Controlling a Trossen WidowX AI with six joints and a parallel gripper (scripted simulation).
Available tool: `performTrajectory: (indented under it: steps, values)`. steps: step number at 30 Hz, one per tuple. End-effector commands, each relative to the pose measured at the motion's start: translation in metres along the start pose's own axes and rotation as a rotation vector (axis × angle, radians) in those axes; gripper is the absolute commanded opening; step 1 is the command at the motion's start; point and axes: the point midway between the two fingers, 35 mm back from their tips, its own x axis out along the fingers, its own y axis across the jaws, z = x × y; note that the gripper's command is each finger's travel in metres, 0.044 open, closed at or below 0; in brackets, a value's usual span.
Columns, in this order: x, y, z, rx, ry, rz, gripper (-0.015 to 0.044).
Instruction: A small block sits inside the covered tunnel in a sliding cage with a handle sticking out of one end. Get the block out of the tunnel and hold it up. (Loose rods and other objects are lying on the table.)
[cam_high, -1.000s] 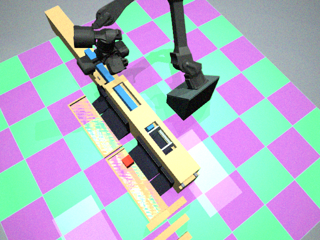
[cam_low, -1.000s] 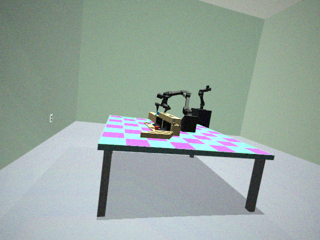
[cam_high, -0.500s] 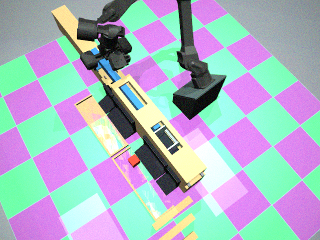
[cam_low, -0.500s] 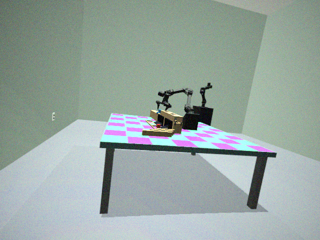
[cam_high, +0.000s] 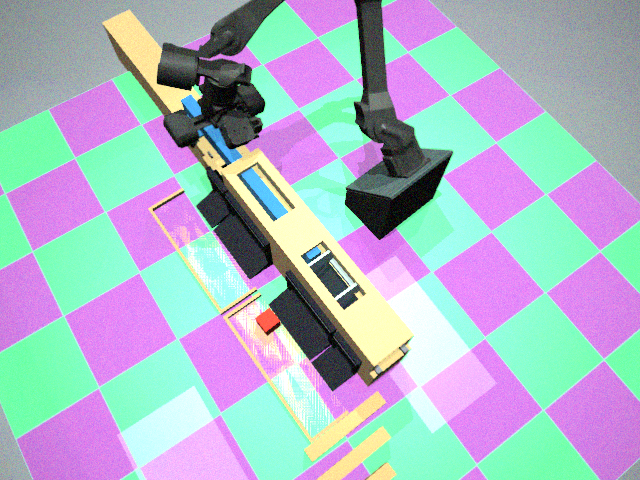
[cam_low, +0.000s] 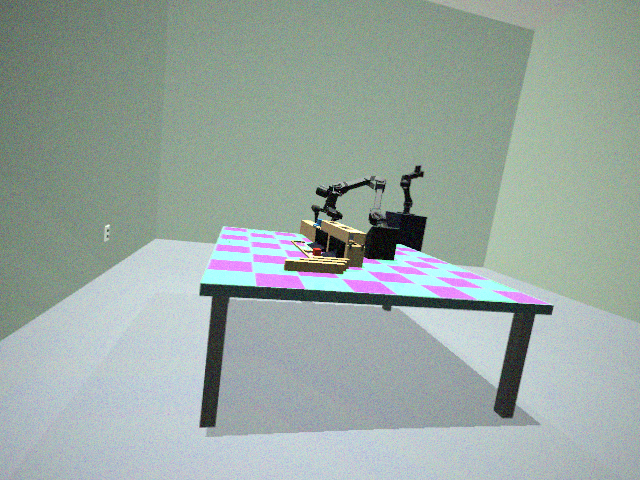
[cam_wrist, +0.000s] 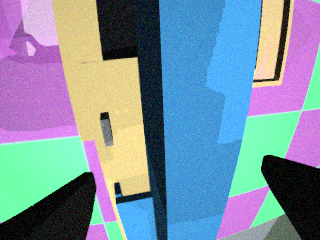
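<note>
The tan covered tunnel (cam_high: 294, 232) (cam_low: 343, 228) lies across the table. A long blue handle (cam_high: 227, 148) (cam_wrist: 200, 75) sticks out of its far end, and more of it shows through the first roof window. A pale-barred cage (cam_high: 318, 258) shows through the second window, with a dark inside; I cannot make out a block in it. A red block (cam_high: 268, 321) (cam_low: 316, 251) lies outside, beside the tunnel. My gripper (cam_high: 210, 131) (cam_wrist: 182, 174) is open above the handle, with one fingertip on each side of it in the wrist view and nothing held.
A long tan beam (cam_high: 135, 46) stands beyond the tunnel's far end. Black panels (cam_high: 242, 245) (cam_high: 305, 320) line the tunnel's side, near thin tan frames (cam_high: 188, 260) (cam_high: 268, 379). Several tan rods (cam_high: 345, 426) (cam_high: 356, 453) lie off the near end. The arm's black base (cam_high: 398, 193) stands on the other side.
</note>
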Motion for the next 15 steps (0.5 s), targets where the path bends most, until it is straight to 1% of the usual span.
performTrajectory:
  steps: [1,13,15]
  values:
    - [-0.0008,-0.0003,-0.0002,0.001,0.000,-0.001,0.0387]
    - [-0.0008,-0.0003,-0.0002,0.001,0.000,-0.001,0.0072]
    - [-0.0008,-0.0003,-0.0002,0.001,0.000,-0.001,0.0059]
